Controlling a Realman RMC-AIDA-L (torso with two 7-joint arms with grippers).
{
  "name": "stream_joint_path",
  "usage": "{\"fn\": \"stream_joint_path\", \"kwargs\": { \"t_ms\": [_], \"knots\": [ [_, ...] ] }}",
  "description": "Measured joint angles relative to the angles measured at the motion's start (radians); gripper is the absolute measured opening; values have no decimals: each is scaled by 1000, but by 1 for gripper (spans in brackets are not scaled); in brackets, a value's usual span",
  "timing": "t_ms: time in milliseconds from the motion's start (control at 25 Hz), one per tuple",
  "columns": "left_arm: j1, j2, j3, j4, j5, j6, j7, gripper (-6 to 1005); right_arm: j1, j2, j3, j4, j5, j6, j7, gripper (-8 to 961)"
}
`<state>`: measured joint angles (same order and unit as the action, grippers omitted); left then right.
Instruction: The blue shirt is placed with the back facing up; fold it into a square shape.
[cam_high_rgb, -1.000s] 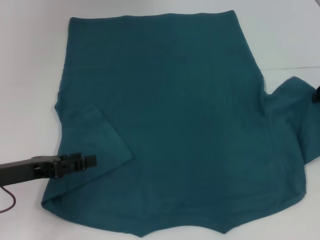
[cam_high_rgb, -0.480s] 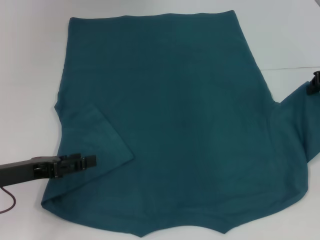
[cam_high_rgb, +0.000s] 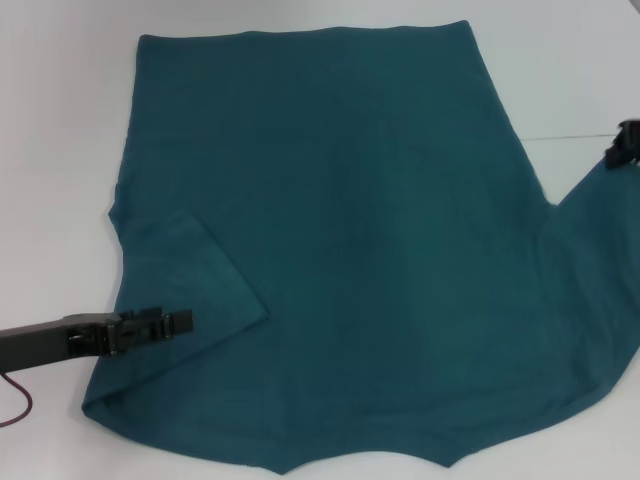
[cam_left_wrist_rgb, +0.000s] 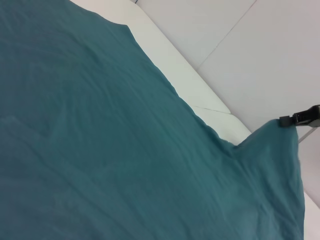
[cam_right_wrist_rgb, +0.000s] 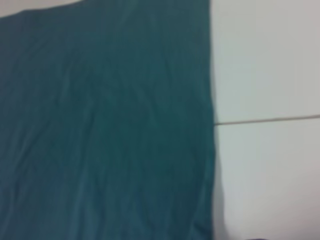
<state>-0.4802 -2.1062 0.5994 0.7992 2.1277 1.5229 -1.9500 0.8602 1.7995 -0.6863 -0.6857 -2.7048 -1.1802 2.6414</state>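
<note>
The blue shirt (cam_high_rgb: 340, 230) lies spread flat on the white table (cam_high_rgb: 60, 150). Its left sleeve (cam_high_rgb: 195, 280) is folded inward onto the body. My left gripper (cam_high_rgb: 182, 322) rests low over the edge of that folded sleeve, near the shirt's left side. At the far right my right gripper (cam_high_rgb: 622, 148) is shut on the tip of the right sleeve (cam_high_rgb: 590, 230), which rises off the table in a taut peak. The left wrist view shows that same pinch (cam_left_wrist_rgb: 286, 121) from across the shirt (cam_left_wrist_rgb: 100, 150). The right wrist view shows only shirt cloth (cam_right_wrist_rgb: 100, 125) and table.
A thin seam line (cam_high_rgb: 580, 135) crosses the table at the right. A dark red cable (cam_high_rgb: 22, 405) hangs below my left arm (cam_high_rgb: 40, 342) at the lower left. White table surface borders the shirt on the left, far and right sides.
My right gripper has moved up and away along the right edge, pulling the right sleeve into a taller, tighter peak. The left arm has stayed still.
</note>
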Motion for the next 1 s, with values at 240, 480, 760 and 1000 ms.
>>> {"fn": "stream_joint_path", "kwargs": {
  "t_ms": [240, 480, 760, 1000],
  "knots": [
    [-3, 0, 2, 0, 0, -10, 0, 687, 24, 20, -44, 56, -1, -6, 3, 32],
    [-5, -2, 2, 0, 0, -10, 0, 686, 52, 48, -49, 63, -2, -38, 2, 33],
    [-7, -3, 2, 0, 0, -12, -4, 686, 91, 72, -62, 63, 3, -74, 17, 33],
    [-8, -3, 2, 0, 0, -24, -6, 687, 123, 79, -62, 84, 4, -76, 71, 32]
  ]
}}
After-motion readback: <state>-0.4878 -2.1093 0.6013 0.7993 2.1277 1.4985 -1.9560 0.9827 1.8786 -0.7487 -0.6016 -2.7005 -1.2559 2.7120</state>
